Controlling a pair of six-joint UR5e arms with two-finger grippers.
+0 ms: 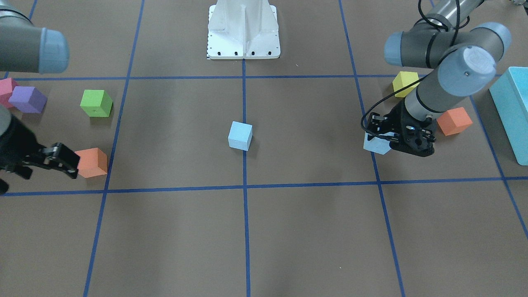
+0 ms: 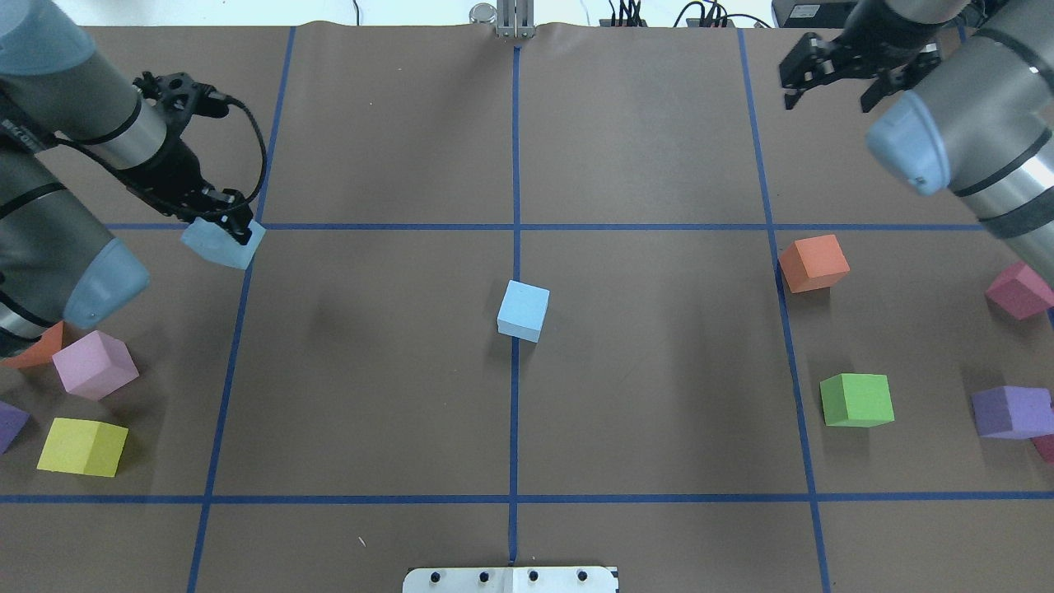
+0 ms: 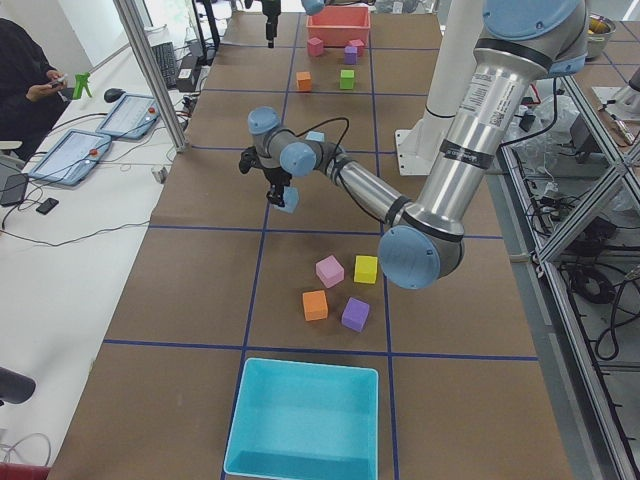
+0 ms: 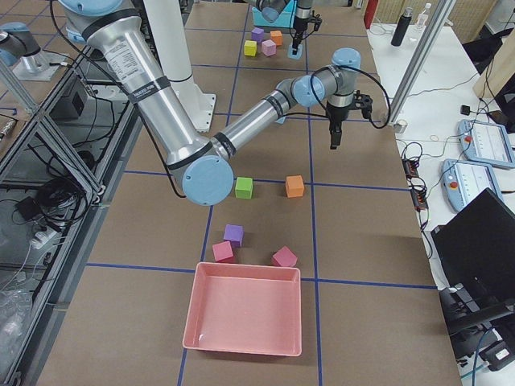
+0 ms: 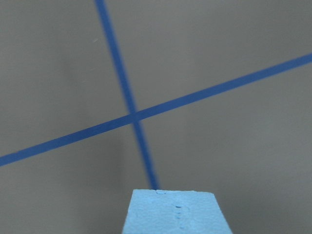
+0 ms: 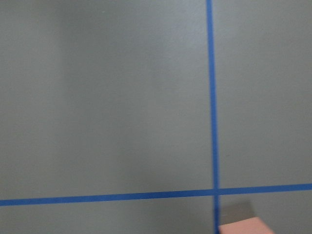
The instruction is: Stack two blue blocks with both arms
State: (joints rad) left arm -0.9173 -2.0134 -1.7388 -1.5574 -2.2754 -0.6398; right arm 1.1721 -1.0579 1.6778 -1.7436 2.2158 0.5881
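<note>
We pinch one blue block (image 2: 210,245) in the left arm's (image 2: 107,123) jaws, at ten o'clock of the central blue block (image 2: 523,310), with the right arm's (image 2: 972,123) jaws spread; a crooked release could topple it.

Light: bright, even, overhead.
Shadows: soft, short, beneath green cube (image 2: 856,399); faint bands across table (image 1: 313,231).
Focus: exterior views sharp; wrist views soft, near blue block (image 5: 175,212) sharp, table behind blurred.

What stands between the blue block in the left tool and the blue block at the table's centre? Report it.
Nothing visible. Between the held blue block in the left tool and the centre blue block lies only table crossed by blue tape lines.
</note>
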